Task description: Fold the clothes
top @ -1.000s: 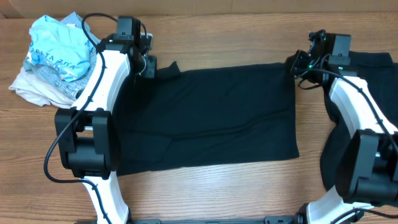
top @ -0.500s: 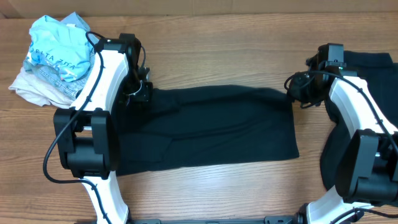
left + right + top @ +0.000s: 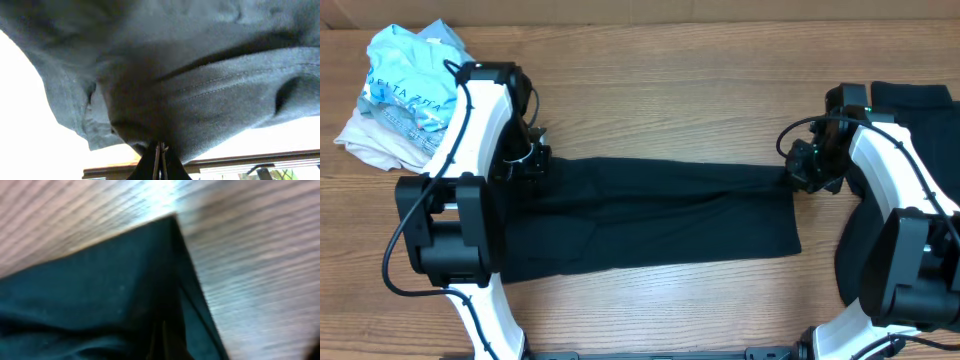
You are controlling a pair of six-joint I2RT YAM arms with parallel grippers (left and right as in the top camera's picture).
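Note:
A black T-shirt [image 3: 660,215] lies across the middle of the wooden table, its far edge lifted and drawn toward the near side. My left gripper [image 3: 533,160] is shut on the shirt's far left corner. My right gripper [image 3: 808,167] is shut on the far right corner. In the left wrist view the black T-shirt [image 3: 200,85] hangs in folds from the left gripper [image 3: 159,162], whose jaws are pressed together on it. The right wrist view shows the black T-shirt [image 3: 100,290] running up into the right gripper [image 3: 164,342], with a pointed corner over the wood.
A crumpled pile of light blue and cream clothes [image 3: 405,90] sits at the far left corner. Another black garment [image 3: 920,110] lies at the right edge under the right arm. Bare wood runs along the far side and the near edge.
Both grippers have moved toward the near side, pulling the shirt's far edge with them. The shirt's visible spread has shrunk from a wide rectangle to a narrower band.

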